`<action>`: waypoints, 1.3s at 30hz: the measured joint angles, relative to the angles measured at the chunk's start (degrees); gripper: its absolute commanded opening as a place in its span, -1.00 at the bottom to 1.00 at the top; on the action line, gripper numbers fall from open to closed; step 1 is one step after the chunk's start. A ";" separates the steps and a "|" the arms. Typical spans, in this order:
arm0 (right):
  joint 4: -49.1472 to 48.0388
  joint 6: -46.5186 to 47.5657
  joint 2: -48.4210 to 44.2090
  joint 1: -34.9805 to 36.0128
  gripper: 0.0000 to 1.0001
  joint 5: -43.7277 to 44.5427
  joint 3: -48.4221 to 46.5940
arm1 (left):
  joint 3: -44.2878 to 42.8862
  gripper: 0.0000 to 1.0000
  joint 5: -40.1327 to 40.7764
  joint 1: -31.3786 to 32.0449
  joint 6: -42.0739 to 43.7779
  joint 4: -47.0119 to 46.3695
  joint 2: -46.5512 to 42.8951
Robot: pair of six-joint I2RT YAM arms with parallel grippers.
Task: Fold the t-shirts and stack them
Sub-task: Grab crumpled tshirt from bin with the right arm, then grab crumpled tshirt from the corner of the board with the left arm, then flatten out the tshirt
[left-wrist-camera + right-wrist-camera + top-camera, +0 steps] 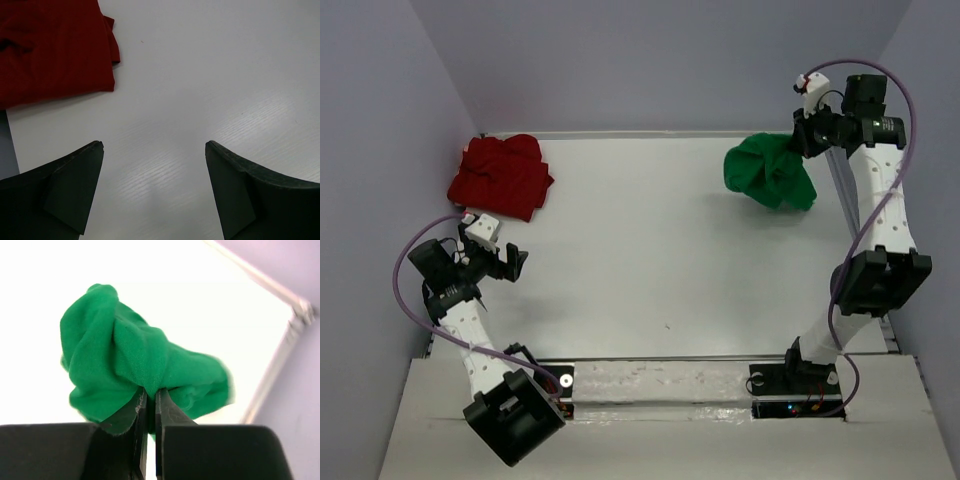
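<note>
Green t-shirt sat bunched in a loose wad just beyond the tips of the right gripper, whose jaws were clenched on a fold of its cloth. Red t-shirt lay folded on the table, ahead and to the left of the left gripper, which was spread wide and grasped nothing.

Top camera overlooks white table. Left wrist view shares red cloth t-shirt; right, closer, green cloth t-shirt.
</note>
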State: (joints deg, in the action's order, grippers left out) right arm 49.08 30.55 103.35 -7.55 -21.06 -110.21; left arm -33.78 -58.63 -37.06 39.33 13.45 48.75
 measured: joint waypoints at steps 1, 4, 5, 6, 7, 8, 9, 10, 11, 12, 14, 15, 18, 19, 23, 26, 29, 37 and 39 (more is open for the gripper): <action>2.86 0.61 -2.27 0.35 -1.00 -3.82 -1.53 | 0.00 0.86 -0.07 0.00 -0.04 -0.07 -0.22; 12.39 3.21 -6.56 2.49 -1.00 -15.65 -6.99 | 0.00 0.86 -0.48 0.00 -0.24 -0.31 -0.55; 15.50 4.81 -7.41 3.96 -0.98 -20.13 -8.31 | 0.00 0.86 -0.52 0.00 -0.26 -0.28 -0.52; 17.18 5.86 -7.80 4.92 -0.17 -22.62 -8.70 | 0.00 0.86 -0.57 0.00 -0.28 -0.28 -0.52; 18.82 6.69 -8.41 7.21 0.74 -25.49 -7.96 | 0.00 0.86 -0.74 0.00 -0.33 -0.31 -0.52; 20.20 7.78 -8.94 8.85 0.99 -27.30 -6.21 | 0.00 0.86 -0.74 0.00 -0.31 -0.28 -0.52; 21.57 8.68 -8.96 9.92 0.99 -28.50 -5.25 | 0.00 0.86 -0.76 0.00 -0.33 -0.28 -0.52; 22.18 8.59 -9.20 11.52 0.99 -29.70 -2.21 | 0.00 0.86 -0.79 0.00 -0.35 -0.31 -0.52; 22.69 9.07 -9.46 12.61 0.99 -29.92 0.83 | 0.00 0.86 -0.83 0.00 -0.35 -0.28 -0.52; 23.69 8.81 -9.46 13.22 0.99 -29.92 4.35 | 0.00 0.86 -0.92 0.00 -0.37 -0.31 -0.52; 24.24 8.24 -9.31 13.18 0.99 -28.96 9.51 | 0.00 0.86 -0.94 0.00 -0.35 -0.28 -0.52; 24.48 8.02 -9.07 13.03 0.99 -28.39 11.47 | 0.00 0.86 -0.96 0.00 -0.37 -0.28 -0.52; 24.92 7.58 -8.46 12.61 0.99 -27.36 13.38 | 0.00 0.86 -0.96 0.00 -0.35 -0.28 -0.52; 24.87 7.56 -8.35 12.55 0.99 -27.34 13.38 | 0.00 0.86 -0.98 0.00 -0.35 -0.26 -0.52; 25.00 7.56 -8.20 12.50 0.99 -27.63 13.51 | 0.00 0.87 -1.16 0.00 -0.35 -0.28 -0.55; 23.71 7.13 -7.93 12.87 0.86 -27.26 15.82 | 0.00 0.88 -1.53 0.00 -0.39 -0.28 -0.52; 22.53 6.19 -6.05 13.86 0.71 -26.23 18.84 | -0.13 0.82 -2.86 0.50 -0.76 -0.26 -0.02; 16.39 2.54 -1.03 18.18 0.61 -23.26 28.22 | -5.77 0.71 1.99 19.28 -2.36 0.33 8.17; 15.74 1.84 -0.39 20.44 0.60 -22.75 29.14 | -6.03 0.69 3.19 21.24 -2.34 0.63 9.75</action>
State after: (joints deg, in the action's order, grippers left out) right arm 64.82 32.38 102.96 12.88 -43.81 -81.08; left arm -39.81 -55.44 -15.81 36.99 14.09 58.50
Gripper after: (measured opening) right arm 0.805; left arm 0.854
